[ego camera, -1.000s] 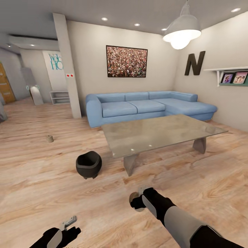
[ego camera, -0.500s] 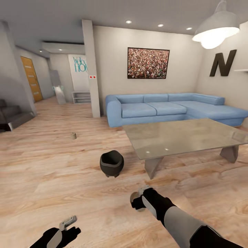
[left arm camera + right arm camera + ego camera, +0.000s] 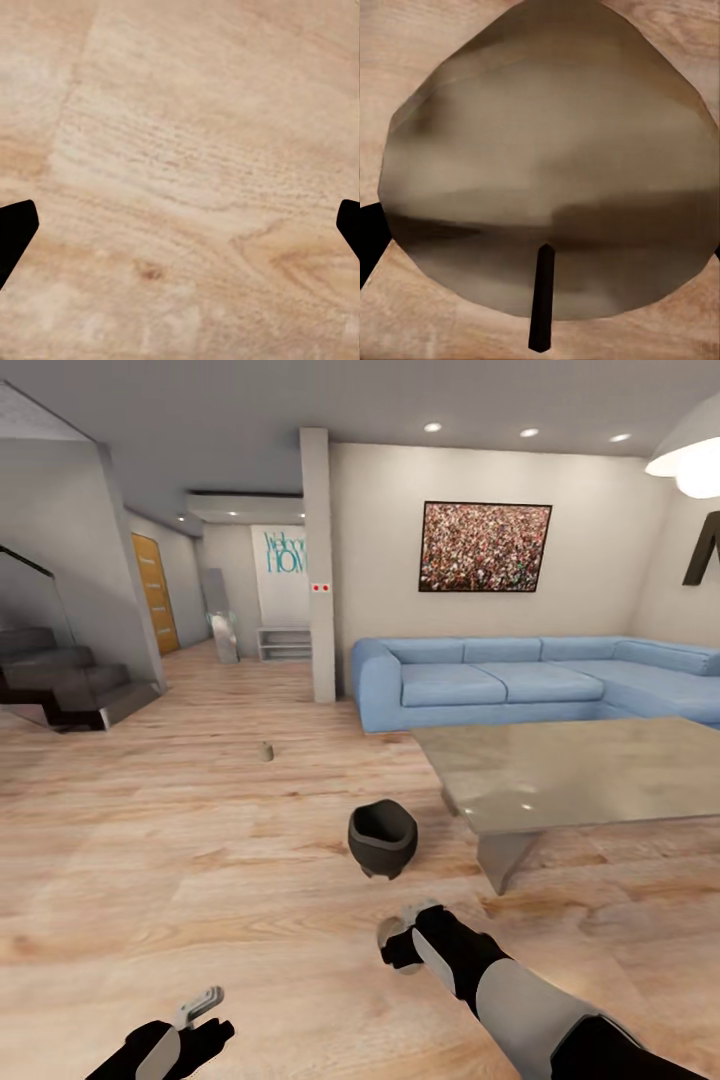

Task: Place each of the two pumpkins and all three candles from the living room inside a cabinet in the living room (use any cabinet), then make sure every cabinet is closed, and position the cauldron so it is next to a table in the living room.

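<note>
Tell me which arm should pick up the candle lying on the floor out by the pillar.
Probably left. The left end effector is open and empty, while the right end effector already grips a candle. The floor candle lies ahead-left.

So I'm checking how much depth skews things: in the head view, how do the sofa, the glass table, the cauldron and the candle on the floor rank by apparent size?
1. Sofa and glass table: similar spans, both cut off at the edge, so unranked.
2. Cauldron.
3. Candle on the floor: smallest, though it lies farther away.
</note>
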You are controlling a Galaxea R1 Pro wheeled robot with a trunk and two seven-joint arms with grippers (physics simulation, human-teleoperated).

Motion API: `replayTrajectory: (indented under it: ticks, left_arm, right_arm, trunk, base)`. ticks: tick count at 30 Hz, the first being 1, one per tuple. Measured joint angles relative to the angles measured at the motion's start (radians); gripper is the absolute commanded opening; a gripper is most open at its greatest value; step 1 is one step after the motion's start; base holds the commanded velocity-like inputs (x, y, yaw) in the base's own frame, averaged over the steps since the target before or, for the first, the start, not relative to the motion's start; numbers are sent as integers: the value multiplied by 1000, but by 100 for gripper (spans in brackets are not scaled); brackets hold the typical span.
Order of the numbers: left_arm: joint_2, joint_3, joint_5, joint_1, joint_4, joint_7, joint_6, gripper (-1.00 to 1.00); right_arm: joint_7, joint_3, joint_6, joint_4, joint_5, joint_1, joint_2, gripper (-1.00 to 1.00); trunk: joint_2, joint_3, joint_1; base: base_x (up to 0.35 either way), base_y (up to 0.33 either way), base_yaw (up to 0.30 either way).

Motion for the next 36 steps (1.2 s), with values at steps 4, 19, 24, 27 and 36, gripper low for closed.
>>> replayTrajectory:
  ticks: [4,19,24,27,36]
  left_arm:
    - [0,0,0,0,0,0,0,100]
    - [0,0,0,0,0,-1,0,100]
    - [0,0,0,0,0,0,0,100]
    - [0,1,0,0,0,0,0,100]
    - [0,1,0,0,0,0,0,100]
  right_arm:
    - [1,1,0,0,0,0,0,-100]
    - [3,1,0,1,0,0,1,-100]
    - [3,1,0,0,0,0,2,-100]
    - [3,1,0,0,0,0,1,-100]
    - [4,0,0,-1,-2,0,0,-100]
  trunk:
    - [0,0,0]
    - [0,0,0]
    - [0,0,0]
    - [0,0,0]
    - [0,0,0]
  base:
    - [127,310,8]
    - [130,311,1]
    - [131,315,0]
    - [130,316,0]
    - [140,316,0]
